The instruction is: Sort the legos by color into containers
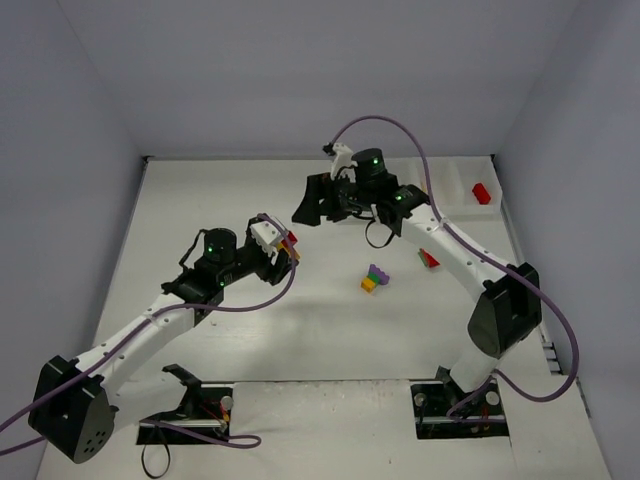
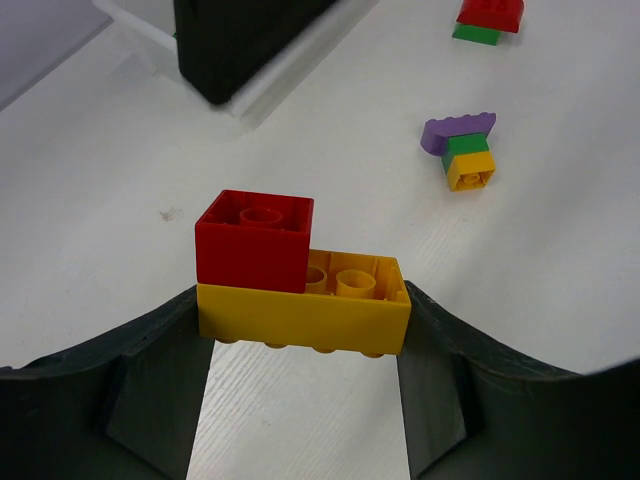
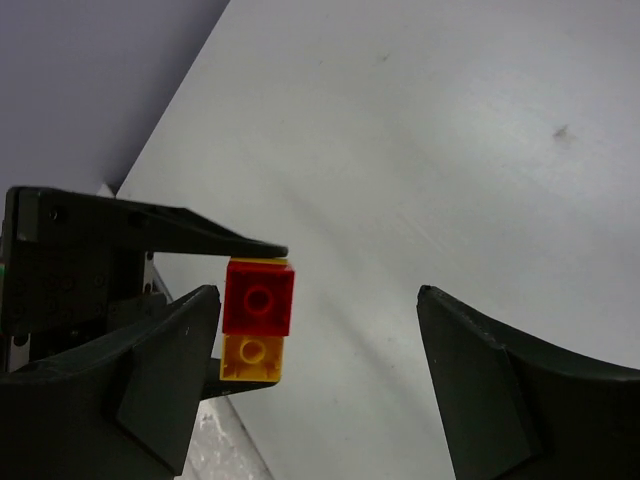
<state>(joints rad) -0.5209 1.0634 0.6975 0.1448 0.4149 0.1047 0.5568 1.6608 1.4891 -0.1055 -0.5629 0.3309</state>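
My left gripper [image 1: 286,246] is shut on a clump of a long yellow brick [image 2: 300,315] with a red brick [image 2: 253,242] on top, held above the table. The clump also shows in the right wrist view [image 3: 258,320]. My right gripper [image 1: 318,204] is open and empty, just beyond the left gripper, with the held clump near its left finger [image 3: 160,380]. A purple-green-yellow clump [image 1: 375,278] and a red-green clump [image 1: 428,258] lie on the table, and both show in the left wrist view [image 2: 462,150] [image 2: 487,18]. The white tray [image 1: 458,180] at the back right holds a red brick [image 1: 481,193].
The right arm [image 1: 450,250] reaches over the table and hides the tray's left part. Grey walls close in the table on the left, back and right. The arm bases stand at the near edge.
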